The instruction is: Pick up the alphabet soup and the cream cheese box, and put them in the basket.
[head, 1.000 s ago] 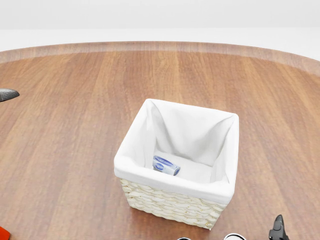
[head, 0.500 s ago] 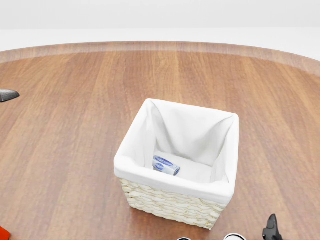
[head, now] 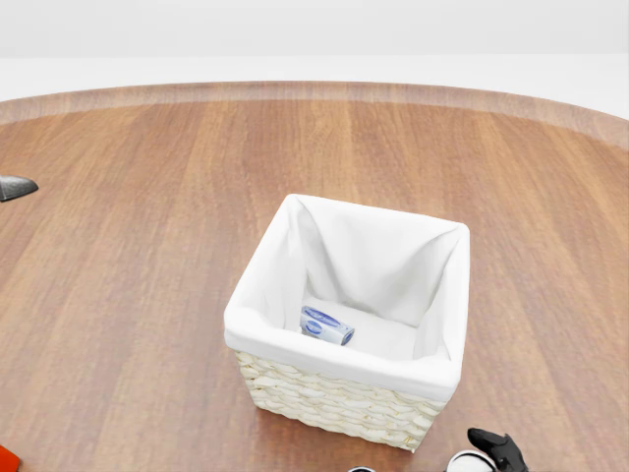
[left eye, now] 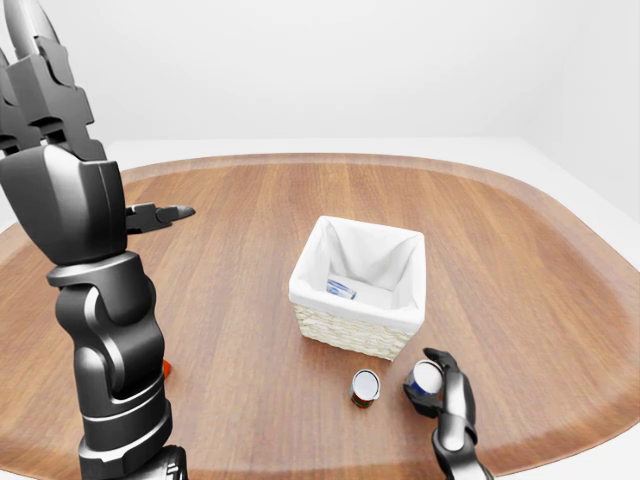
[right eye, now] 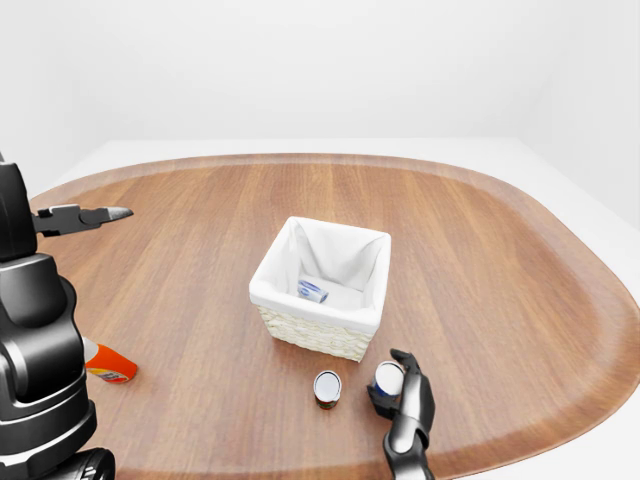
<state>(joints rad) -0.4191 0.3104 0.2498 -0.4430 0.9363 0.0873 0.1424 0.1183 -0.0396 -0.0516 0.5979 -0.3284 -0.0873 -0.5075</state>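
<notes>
A broad wooden desk (right eye: 520,260) with rounded corners and a paler raised rim is filling a bare white room, its grain running away toward the plain wall at the top of the eye views. A wicker basket (head: 339,398) with a white cloth liner is sitting near the desk's middle, and a small blue-and-white box (head: 326,325) (apparently the cream cheese) is lying on the liner's floor toward the left. Just below the basket in the right-eye view, two cans are standing upright and apart: a red-sided can (right eye: 327,388) on the left, and a blue-sided can (right eye: 388,380) on the right; which is the soup cannot be told. The right robot hand (right eye: 408,396) is reaching up from the bottom edge, its fingers curling round the blue-sided can without visibly clamping it. The left robot hand (left eye: 160,214) is hanging above the desk at the left, well away from the basket, fingers stretched out and apart. An orange bottle (right eye: 110,364) is lying on its side near the left arm.
</notes>
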